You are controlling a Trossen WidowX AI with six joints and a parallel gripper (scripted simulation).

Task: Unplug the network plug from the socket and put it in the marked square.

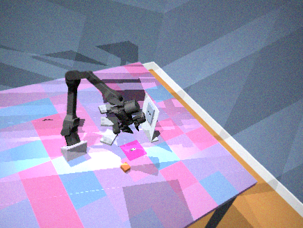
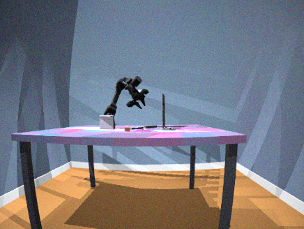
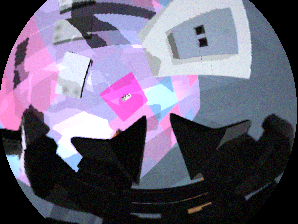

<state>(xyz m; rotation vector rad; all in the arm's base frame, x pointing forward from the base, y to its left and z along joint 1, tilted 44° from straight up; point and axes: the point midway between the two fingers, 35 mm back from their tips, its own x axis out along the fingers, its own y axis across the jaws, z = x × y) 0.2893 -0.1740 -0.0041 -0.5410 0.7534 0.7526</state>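
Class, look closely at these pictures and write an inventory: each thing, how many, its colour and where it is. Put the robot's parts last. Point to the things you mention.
Table (image 1: 153,205) (image 2: 129,140): one, patchwork pink, purple and blue top, dark legs, on an orange floor.
Upright panel (image 1: 155,118) (image 2: 163,109) (image 3: 243,50): one, whitish, standing on the table.
Marked square (image 1: 129,155) (image 3: 116,107): one, magenta, on the table before the panel.
Plug (image 1: 133,149) (image 3: 126,97): one, small, pale, inside the square.
Block (image 1: 125,167) (image 2: 127,129): one, orange, beside the square.
Flat pieces (image 1: 109,137) (image 3: 74,75): three, whitish, on the table near the arm.
Walls: blue-grey, white skirting.
Arm (image 1: 71,101) (image 2: 116,95): one, black, raised.
Tool (image 1: 133,131) (image 2: 143,106) (image 3: 157,117): one, black, open, above the table.
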